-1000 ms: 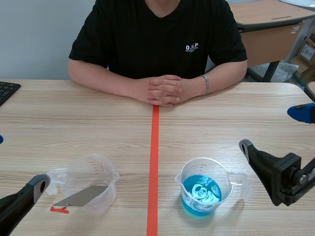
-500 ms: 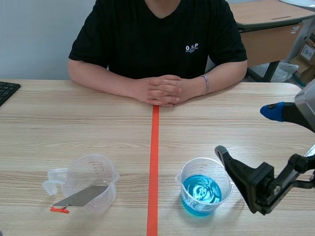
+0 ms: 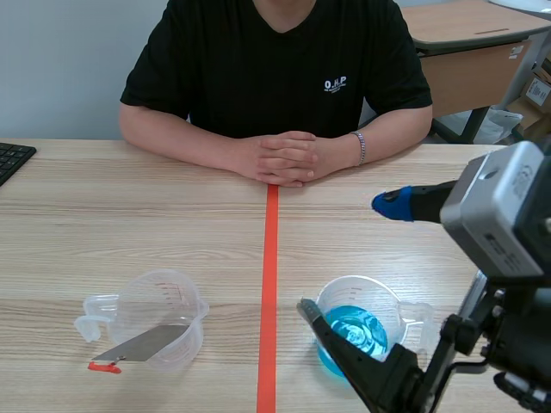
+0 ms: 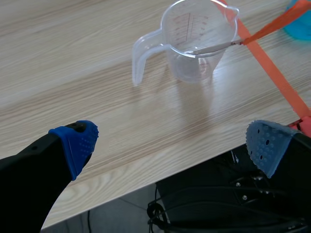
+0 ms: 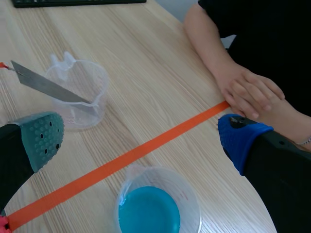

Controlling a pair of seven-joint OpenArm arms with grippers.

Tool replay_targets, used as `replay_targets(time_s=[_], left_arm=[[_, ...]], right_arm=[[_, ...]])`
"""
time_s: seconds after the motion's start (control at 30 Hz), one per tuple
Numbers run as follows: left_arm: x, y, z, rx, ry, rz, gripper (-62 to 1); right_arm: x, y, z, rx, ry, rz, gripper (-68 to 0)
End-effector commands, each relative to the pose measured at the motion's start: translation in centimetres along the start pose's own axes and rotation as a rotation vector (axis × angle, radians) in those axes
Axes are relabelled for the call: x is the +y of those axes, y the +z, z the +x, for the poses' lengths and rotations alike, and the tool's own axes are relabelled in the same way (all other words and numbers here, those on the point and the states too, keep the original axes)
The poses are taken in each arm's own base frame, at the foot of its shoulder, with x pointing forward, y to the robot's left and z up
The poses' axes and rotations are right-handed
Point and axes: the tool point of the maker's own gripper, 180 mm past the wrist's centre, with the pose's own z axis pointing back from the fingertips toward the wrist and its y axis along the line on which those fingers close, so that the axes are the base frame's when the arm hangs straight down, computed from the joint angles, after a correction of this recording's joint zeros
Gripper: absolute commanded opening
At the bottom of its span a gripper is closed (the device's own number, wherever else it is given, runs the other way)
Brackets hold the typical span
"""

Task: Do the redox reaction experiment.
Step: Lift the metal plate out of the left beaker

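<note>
A person's clasped hands (image 3: 284, 157) rest across the tabletop (image 3: 129, 224). The right pincer (image 5: 141, 138) gapes empty over the beaker of blue liquid (image 3: 353, 331); the left pincer (image 4: 172, 143), equally wide and empty, faces the clear beaker (image 4: 194, 41) holding a metal strip (image 4: 211, 47).

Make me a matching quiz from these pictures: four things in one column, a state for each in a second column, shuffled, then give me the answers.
Column A
1. left measuring cup
2. right measuring cup
3. right gripper
4. person's hands

Column B
a. clasped together on the table
b. open, fingers wide apart
c. holds blue liquid
d. holds a leaning metal strip

Pairs: 1-d, 2-c, 3-b, 4-a
</note>
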Motion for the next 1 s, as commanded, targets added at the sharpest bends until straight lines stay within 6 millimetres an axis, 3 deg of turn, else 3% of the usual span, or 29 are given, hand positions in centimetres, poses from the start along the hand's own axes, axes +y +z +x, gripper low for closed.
replay_targets(time_s=[0.0,0.33,0.53,0.97], left_arm=[[-0.1,0.1,0.1,-0.014,0.020,0.004,1.4],[0.1,0.9,-2.3,0.042,0.059,0.036,1.4],[0.1,0.9,-2.4,0.045,0.062,0.039,1.4],[0.1,0.9,-2.7,0.060,0.063,0.038,1.4]], right_arm=[[-0.2,-0.5,1.5,-0.050,0.036,0.013,0.4],[4.1,-2.5,2.5,-0.090,0.096,0.162,0.4],[7.2,-3.4,3.0,-0.112,0.111,0.257,0.4],[11.1,-5.6,3.0,-0.133,0.154,0.384,0.4]])
